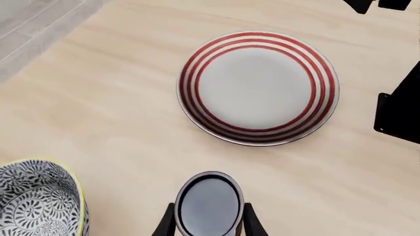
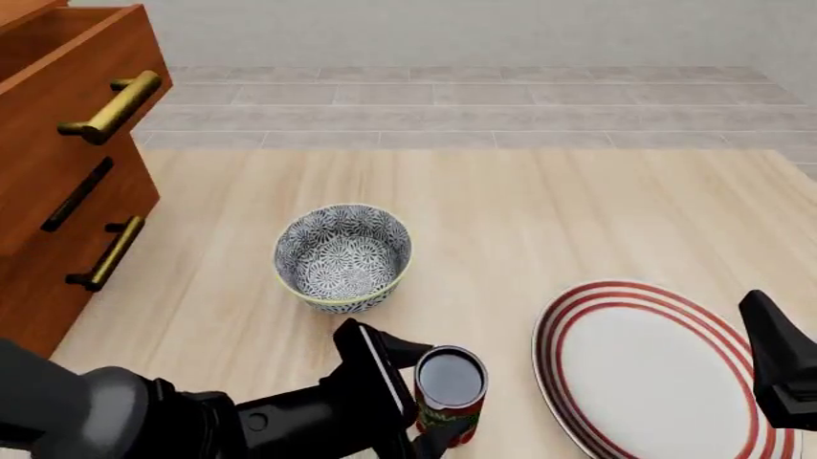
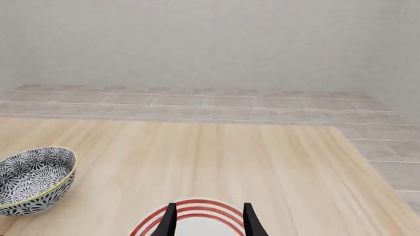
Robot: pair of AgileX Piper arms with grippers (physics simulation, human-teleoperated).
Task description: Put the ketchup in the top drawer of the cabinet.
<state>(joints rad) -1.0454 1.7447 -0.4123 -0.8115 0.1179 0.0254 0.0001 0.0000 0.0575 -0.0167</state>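
Black fingers of the left end effector (image 2: pixel 428 402) close on the small red cylindrical ketchup can (image 2: pixel 450 395), upright on the wooden table (image 2: pixel 537 220). Grey patterned bowl (image 2: pixel 342 256) lies at 11 o'clock, red-ringed white plate (image 2: pixel 645 368) at 3 o'clock. Right end effector (image 3: pixel 208 219) hovers open, empty, above the plate. Top drawer (image 2: pixel 77 105) of the reddish-brown wooden cabinet (image 2: pixel 52 229) stands far at 10 o'clock.

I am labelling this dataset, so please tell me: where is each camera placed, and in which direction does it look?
Front view: fixed above and behind the arms, looking forward and down at the cabinet, bowl, ketchup and plate; both arms show.
Left wrist view: looks down over the left gripper, its jaws around the ketchup.
Right wrist view: looks forward over the table; the right gripper shows, jaws apart.
All views share the plate and bowl.
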